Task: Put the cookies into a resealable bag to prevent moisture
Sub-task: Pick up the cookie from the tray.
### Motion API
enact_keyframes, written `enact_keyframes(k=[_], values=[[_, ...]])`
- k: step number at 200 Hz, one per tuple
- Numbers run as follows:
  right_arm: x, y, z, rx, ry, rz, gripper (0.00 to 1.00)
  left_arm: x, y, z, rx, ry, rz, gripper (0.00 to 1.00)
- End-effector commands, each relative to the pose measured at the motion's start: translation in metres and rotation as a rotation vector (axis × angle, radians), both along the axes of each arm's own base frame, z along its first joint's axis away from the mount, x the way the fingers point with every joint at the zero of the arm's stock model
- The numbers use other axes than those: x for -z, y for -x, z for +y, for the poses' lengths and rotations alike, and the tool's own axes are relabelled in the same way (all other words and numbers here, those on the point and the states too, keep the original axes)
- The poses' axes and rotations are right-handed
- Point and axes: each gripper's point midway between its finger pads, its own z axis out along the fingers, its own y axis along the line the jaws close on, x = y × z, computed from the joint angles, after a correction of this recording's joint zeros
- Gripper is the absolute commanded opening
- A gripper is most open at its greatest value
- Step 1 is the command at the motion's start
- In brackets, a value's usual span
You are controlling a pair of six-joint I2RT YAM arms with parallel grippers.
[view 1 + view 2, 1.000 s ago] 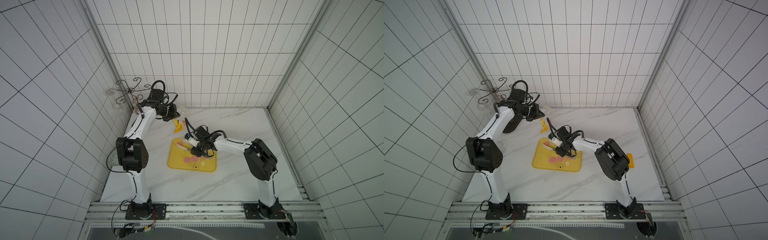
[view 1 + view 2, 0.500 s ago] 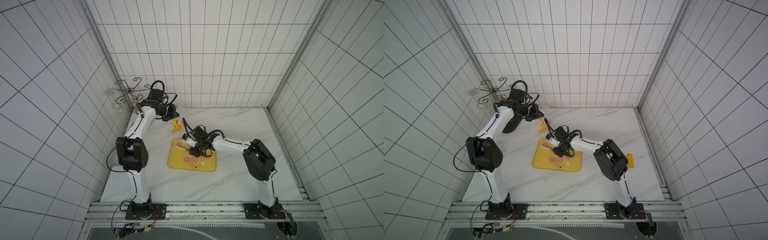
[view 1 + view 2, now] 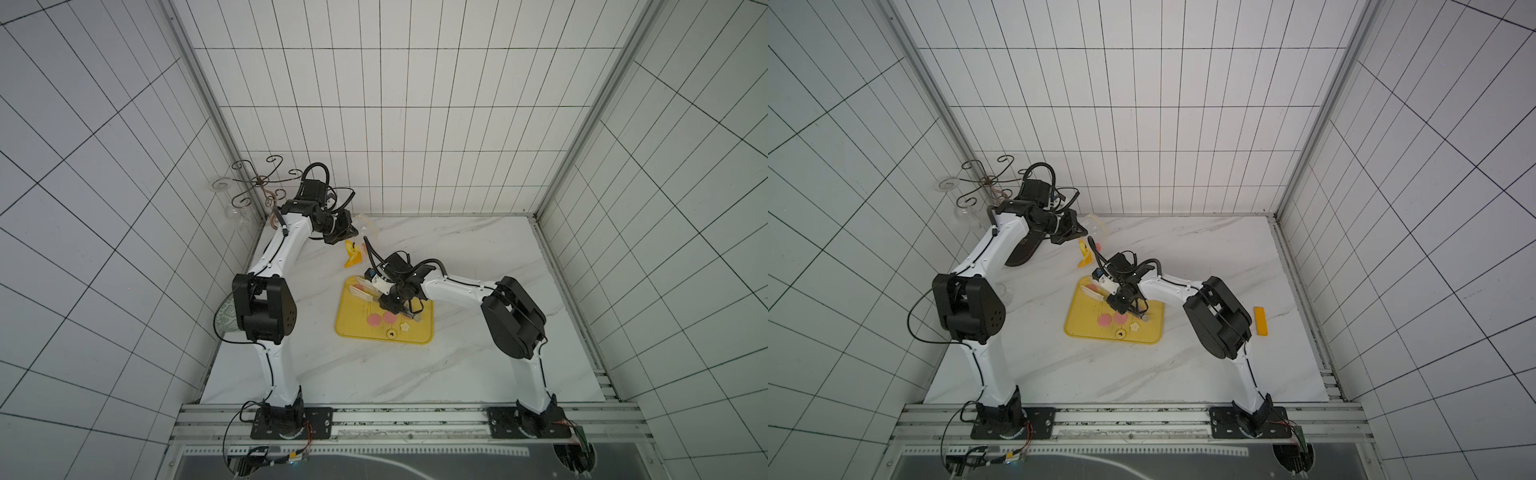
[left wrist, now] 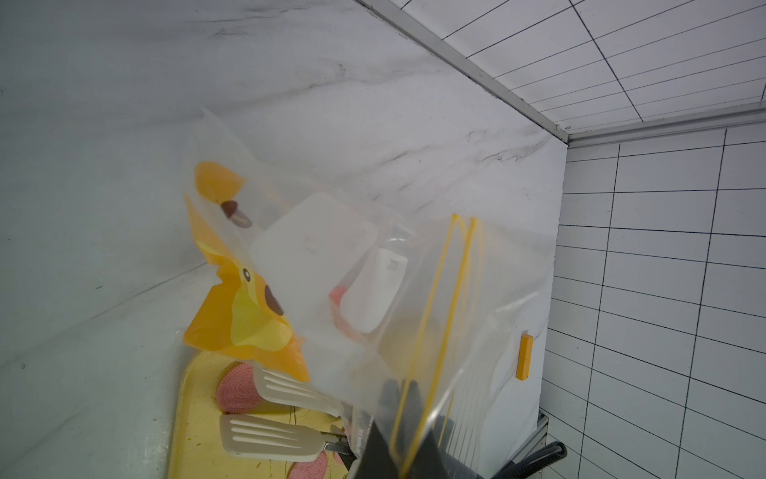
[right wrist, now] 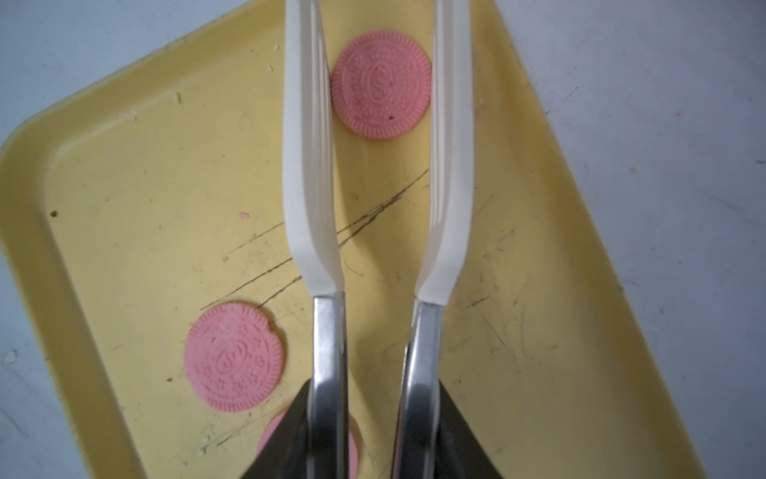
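Over the yellow tray (image 3: 353, 330), my right jaws are clenching the metal handles of the tongs (image 5: 311, 166). Its white tips are straddling one pink cookie (image 5: 381, 85), though I cannot tell whether they are touching it. Two more pink cookies (image 3: 374, 319) are lying on the tray near a pale flower piece (image 3: 405, 327) and a small yellow round (image 3: 390, 333). Toward the back of the surface (image 3: 457, 249), my left jaws are gripping the resealable bag (image 3: 353, 254), which is hanging just behind the tray.
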Motion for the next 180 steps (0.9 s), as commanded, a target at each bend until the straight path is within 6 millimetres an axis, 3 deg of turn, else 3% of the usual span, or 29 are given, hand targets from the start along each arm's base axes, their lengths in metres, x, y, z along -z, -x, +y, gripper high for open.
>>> enact_keyframes(k=[1,51,107,139,180], values=[[-0.054,-0.011,0.014,-0.011,-0.077,-0.088,0.4,-0.003,-0.001,0.005,0.0,-0.016,-0.023,0.0],[-0.07,0.004,-0.009,0.008,-0.082,-0.113,0.4,-0.001,-0.003,0.005,-0.003,-0.018,-0.021,0.0],[-0.085,0.038,-0.05,0.03,-0.084,-0.113,0.4,0.004,-0.006,0.007,-0.008,-0.036,-0.012,0.0],[-0.115,0.047,-0.066,0.049,-0.128,-0.159,0.4,0.006,-0.008,0.006,-0.001,-0.057,-0.007,0.0],[-0.172,0.027,-0.08,0.117,-0.219,-0.232,0.4,0.013,-0.003,0.001,0.025,-0.084,0.011,0.0]])
